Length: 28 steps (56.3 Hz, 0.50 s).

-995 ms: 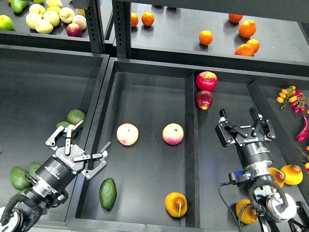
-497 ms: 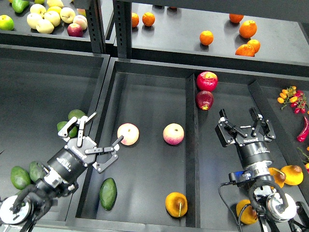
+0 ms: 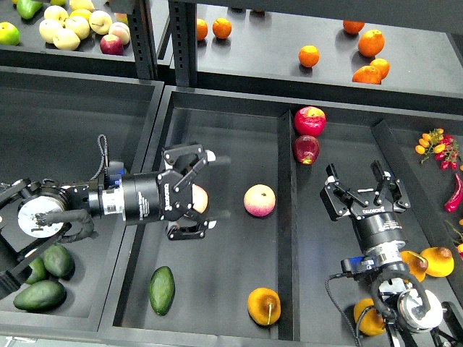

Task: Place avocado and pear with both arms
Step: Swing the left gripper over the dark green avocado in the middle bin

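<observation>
The avocado [image 3: 161,290], slim and dark green, lies at the front left of the middle tray [image 3: 231,130]. The pear [image 3: 263,306], orange-yellow with a thin stem, lies at the front right of the same tray. My left gripper [image 3: 217,186] reaches in from the left over the tray's middle, open and holding nothing. It hovers over a pale pink-yellow apple [image 3: 200,199] and hides most of it. It is well behind the avocado. My right gripper [image 3: 357,177] is open and empty over the right tray, behind and to the right of the pear.
A second pale apple [image 3: 260,200] lies mid-tray. Two red apples [image 3: 309,121] sit by the tray divider. Plump avocados [image 3: 43,295] lie in the left tray, more pears [image 3: 438,260] at the right. Oranges [image 3: 309,56] and apples [image 3: 76,27] sit on the back shelf.
My left arm has swung from the left tray rightward and back over the middle tray, and now covers the left apple. The right arm has hardly moved.
</observation>
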{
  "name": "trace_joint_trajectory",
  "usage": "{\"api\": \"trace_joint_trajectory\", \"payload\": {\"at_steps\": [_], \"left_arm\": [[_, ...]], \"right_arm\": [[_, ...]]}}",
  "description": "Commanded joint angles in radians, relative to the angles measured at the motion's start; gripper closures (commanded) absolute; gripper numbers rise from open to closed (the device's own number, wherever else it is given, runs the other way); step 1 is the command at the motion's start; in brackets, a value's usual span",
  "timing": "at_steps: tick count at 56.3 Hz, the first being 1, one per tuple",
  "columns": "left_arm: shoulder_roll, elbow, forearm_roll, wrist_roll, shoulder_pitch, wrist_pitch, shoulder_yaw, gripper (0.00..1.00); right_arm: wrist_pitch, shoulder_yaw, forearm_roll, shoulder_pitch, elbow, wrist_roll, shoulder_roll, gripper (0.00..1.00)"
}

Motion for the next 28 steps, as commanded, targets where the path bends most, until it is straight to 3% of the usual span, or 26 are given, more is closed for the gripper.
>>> {"api": "trace_joint_trajectory", "payload": {"at_steps": [1,17,28], "left_arm": [[0.073,0.006,0.001,0.0,-0.142,0.0,0.177,0.01],[0.075,0.013,-0.001,0.0,-0.44,0.0,0.65,0.01],[-0.022,0.054,-0.008,0.0,-0.601,0.0,0.941,0.01]], "right_arm": [[0.0,-0.003,0.0,0.0,0.0,-0.001,0.0,0.0],[-0.005,-0.017,0.0,0.0,0.0,-0.001,0.0,0.0],[-0.005,-0.017,0.0,0.0,0.0,-0.001,0.0,0.0]]}}
